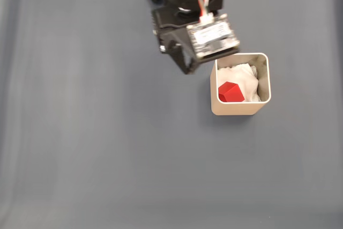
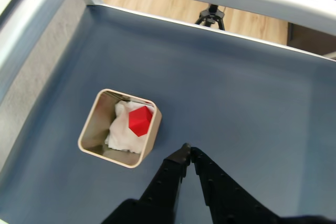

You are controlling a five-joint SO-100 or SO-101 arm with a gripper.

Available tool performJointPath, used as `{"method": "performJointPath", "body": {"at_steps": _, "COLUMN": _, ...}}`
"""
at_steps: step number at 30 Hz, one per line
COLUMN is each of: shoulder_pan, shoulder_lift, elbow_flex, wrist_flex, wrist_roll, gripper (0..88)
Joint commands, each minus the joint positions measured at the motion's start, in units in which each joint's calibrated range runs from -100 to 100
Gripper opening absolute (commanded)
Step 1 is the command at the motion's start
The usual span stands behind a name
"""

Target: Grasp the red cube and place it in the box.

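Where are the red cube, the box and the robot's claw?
Cube [image 1: 231, 93], fixed view: its top face.
Box [image 2: 88, 124], wrist view: its left wall.
End effector [image 2: 187, 151], wrist view: where the closed fingertips meet.

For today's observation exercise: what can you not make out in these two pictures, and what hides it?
- Fixed view: the hand's fingertips, hidden under the arm's own black body.
- Fixed view: the arm's base, cut off by the top edge.
- Both views: the box floor, covered by white padding and the red cube.
- Wrist view: the hand is cut off by the bottom edge.
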Motion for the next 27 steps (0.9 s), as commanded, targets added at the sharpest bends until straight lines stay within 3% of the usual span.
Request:
{"method": "performJointPath", "body": {"at_steps": 1, "shoulder_pan": 2.86, "shoulder_lift": -4.61, "elbow_flex": 4.67, "wrist_flex": -2.84, "wrist_roll": 0.68, "gripper": 0.2}}
{"method": "performJointPath", "body": {"at_steps": 15, "shoulder_pan": 5.63, "shoulder_lift": -18.03, "elbow_flex": 28.83, "wrist_flex": -9.08, "wrist_roll": -2.98, "gripper": 0.2}}
{"method": "performJointPath", "body": {"at_steps": 27, "shoulder_pan": 6.19, "shoulder_lift": -32.39, "elbow_flex": 46.52, "wrist_flex": -10.15, "wrist_roll": -3.37, "gripper": 0.2}}
